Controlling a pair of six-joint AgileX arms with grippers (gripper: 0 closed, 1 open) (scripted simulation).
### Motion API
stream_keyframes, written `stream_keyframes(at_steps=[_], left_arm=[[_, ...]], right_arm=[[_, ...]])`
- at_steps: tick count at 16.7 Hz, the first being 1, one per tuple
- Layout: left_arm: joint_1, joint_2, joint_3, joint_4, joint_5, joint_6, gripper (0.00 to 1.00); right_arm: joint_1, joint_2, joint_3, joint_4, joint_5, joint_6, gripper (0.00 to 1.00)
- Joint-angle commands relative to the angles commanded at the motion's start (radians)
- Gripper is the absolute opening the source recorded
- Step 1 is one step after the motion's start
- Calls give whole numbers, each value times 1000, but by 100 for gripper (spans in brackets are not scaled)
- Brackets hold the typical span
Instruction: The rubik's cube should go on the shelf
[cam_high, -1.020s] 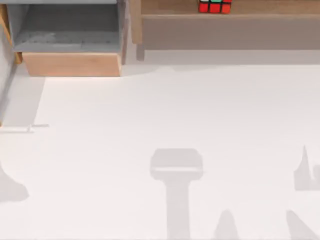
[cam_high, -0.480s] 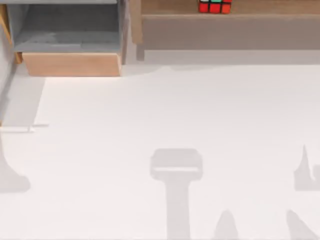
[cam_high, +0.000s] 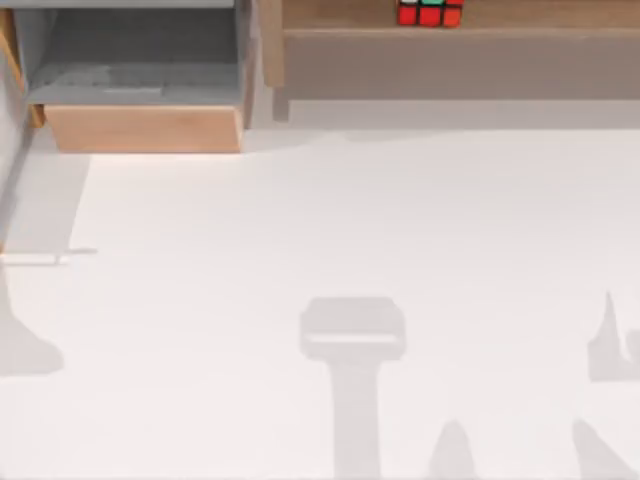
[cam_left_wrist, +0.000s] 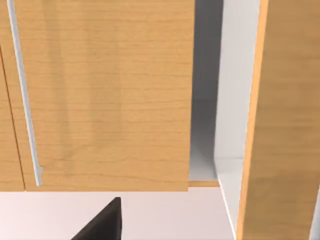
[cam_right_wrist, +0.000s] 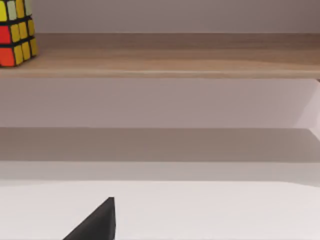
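The rubik's cube (cam_high: 430, 12), red with a green sticker showing, rests on the flat ledge of the long wooden shelf (cam_high: 340, 14) at the back of the table, right of centre. In the right wrist view the rubik's cube (cam_right_wrist: 17, 32) shows yellow, red and orange stickers and sits on the shelf (cam_right_wrist: 175, 55), well apart from a dark tip of my right gripper (cam_right_wrist: 95, 223). A dark tip of my left gripper (cam_left_wrist: 102, 225) hangs in front of a wooden cabinet door (cam_left_wrist: 100, 100). Nothing is held in either view.
A grey-lined box compartment with a wooden front (cam_high: 140, 128) stands at the back left. The cabinet door carries a slim metal handle (cam_left_wrist: 22, 100), with a gap beside it. Arm shadows lie on the white table (cam_high: 300, 220) near its front and left edges.
The shadow at the table's left edge has shifted slightly. The rubik's cube has stayed in place on the shelf.
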Motion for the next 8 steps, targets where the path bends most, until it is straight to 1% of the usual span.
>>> stream_keyframes(at_steps=[8], left_arm=[[0,0,0,0,0,0,25]], right_arm=[[0,0,0,0,0,0,100]])
